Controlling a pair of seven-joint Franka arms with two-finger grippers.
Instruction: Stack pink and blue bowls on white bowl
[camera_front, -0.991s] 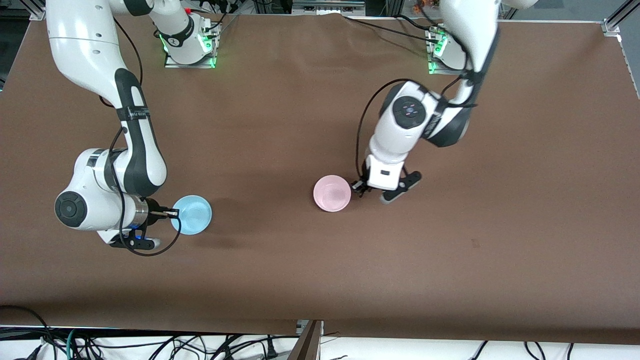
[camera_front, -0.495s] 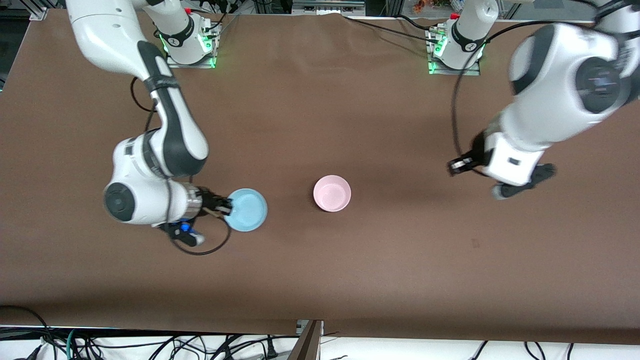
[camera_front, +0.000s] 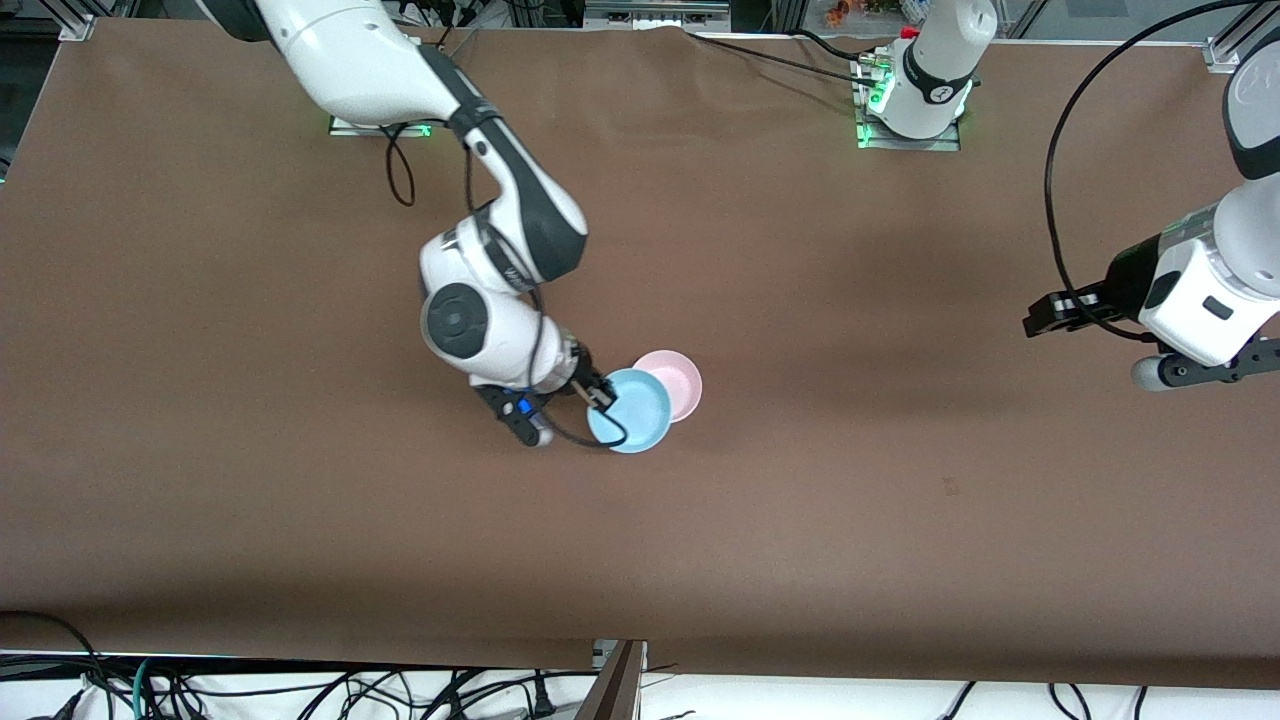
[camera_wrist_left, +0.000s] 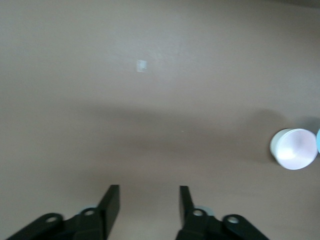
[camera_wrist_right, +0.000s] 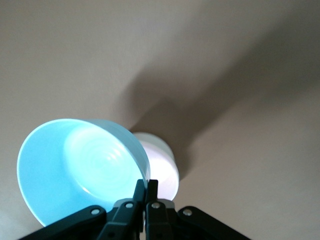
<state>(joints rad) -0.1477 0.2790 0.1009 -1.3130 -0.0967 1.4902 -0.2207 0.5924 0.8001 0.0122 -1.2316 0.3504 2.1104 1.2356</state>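
right tool (camera_front: 600, 396) pinches the blue bowl (camera_front: 630, 412) by its rim over the pink bowl (camera_front: 676, 382), not yet stacked. left tool (camera_wrist_left: 149, 200) waits, empty and parted, over bare worktop (camera_front: 900, 500).

Both arms wear glossy white shells with black bands at the joints. The right arm (camera_front: 500, 200) has a round dark grey cap on its wrist joint and a small blue light glowing on the black camera bracket beneath it. Thin black cables loop along its forearm. The left arm (camera_front: 1215, 285) carries a long black cable arcing over its white wrist block, which bears a small dark slot. Each white base (camera_front: 925, 70) sits on a metal plate lit green. The fingers (camera_wrist_left: 112, 202) are matte black, with round screw holes at their mounts.
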